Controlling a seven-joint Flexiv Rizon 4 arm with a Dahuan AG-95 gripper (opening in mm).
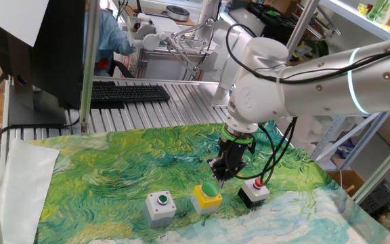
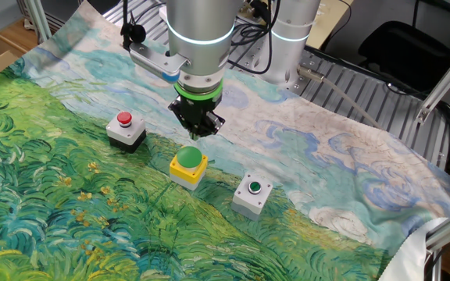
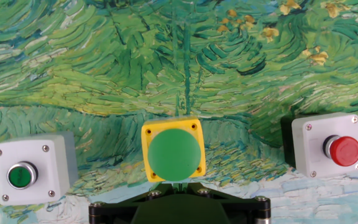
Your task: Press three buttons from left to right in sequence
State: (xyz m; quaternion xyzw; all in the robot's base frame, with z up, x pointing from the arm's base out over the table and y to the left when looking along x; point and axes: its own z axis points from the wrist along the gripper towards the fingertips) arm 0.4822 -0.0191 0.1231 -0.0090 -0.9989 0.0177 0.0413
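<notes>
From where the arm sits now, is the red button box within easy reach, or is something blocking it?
Probably yes. The pincer hangs shut just above the yellow box's green dome, and the red button box stands right beside it on the cloth, with nothing between them.

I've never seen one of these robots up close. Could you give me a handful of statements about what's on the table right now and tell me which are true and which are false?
1. Three button boxes sit in a row on a painted cloth. True.
2. The gripper hangs above the yellow box. True.
3. The red button sits in the middle. False: the yellow box is in the middle; the red button is at one end.
4. The gripper's fingers are spread wide. False: they are shut.
5. The grey box has a small green button. True.
</notes>
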